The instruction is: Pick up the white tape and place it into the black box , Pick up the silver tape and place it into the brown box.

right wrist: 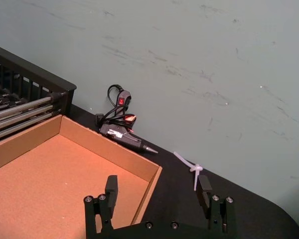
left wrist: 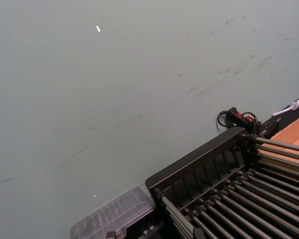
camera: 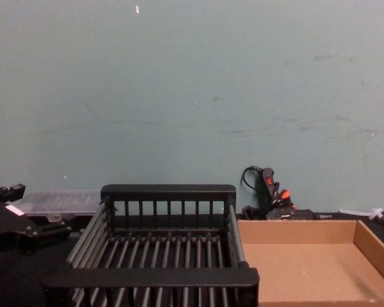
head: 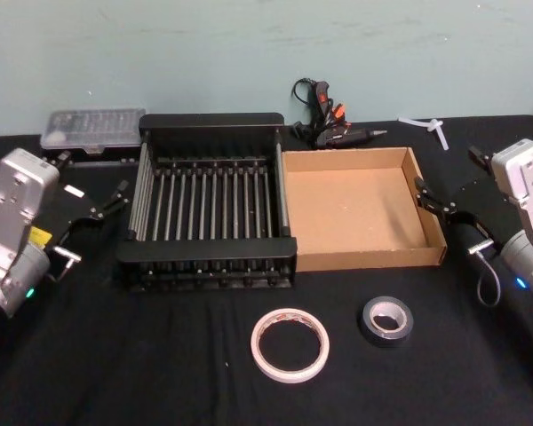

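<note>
The white tape (head: 290, 344) lies flat on the black table near its front edge, with the smaller silver tape (head: 386, 319) just to its right. Behind them the black box (head: 211, 122) and the brown box (head: 364, 209) stand side by side, both with nothing inside. My left gripper (head: 93, 226) hovers open to the left of the black box (camera: 169, 192). My right gripper (head: 450, 217) is open by the right wall of the brown box (right wrist: 50, 174). The right wrist view shows that right gripper (right wrist: 158, 189) with its fingers wide apart over the box's corner.
A clear plastic case (head: 93, 129) sits to the left of the black box at the back left. A glue gun (head: 333, 124) with its cord and a white zip tie (head: 431, 126) lie along the wall at the back. The table's front strip holds just the two tapes.
</note>
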`<state>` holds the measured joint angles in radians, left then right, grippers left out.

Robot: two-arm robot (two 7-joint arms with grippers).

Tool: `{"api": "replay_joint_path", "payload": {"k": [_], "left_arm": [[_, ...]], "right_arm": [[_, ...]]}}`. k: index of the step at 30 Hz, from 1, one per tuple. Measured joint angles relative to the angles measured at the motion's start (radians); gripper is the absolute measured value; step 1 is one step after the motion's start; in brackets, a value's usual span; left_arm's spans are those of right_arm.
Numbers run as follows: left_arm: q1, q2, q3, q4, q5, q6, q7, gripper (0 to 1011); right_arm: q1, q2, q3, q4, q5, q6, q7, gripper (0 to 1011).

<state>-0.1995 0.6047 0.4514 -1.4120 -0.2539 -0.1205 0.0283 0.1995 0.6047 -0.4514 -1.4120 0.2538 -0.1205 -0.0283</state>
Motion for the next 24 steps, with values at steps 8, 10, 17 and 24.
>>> {"api": "replay_joint_path", "payload": {"k": [8,10,17,24], "left_arm": [[0.000,0.000,0.000,0.000,0.000,0.000,0.000,1001],[0.000,0.000,0.000,0.000,0.000,0.000,0.000,1001],[0.000,0.000,0.000,0.000,0.000,0.000,0.000,1001],[0.000,0.000,0.000,0.000,0.000,0.000,0.000,1001]], "right_arm": [[0.000,0.000,0.000,0.000,0.000,0.000,0.000,1002],[0.000,0.000,0.000,0.000,0.000,0.000,0.000,1002],[0.000,0.000,0.000,0.000,0.000,0.000,0.000,1002],[-0.005,-0.005,0.011,-0.002,-0.001,-0.002,0.006,1002]]}}
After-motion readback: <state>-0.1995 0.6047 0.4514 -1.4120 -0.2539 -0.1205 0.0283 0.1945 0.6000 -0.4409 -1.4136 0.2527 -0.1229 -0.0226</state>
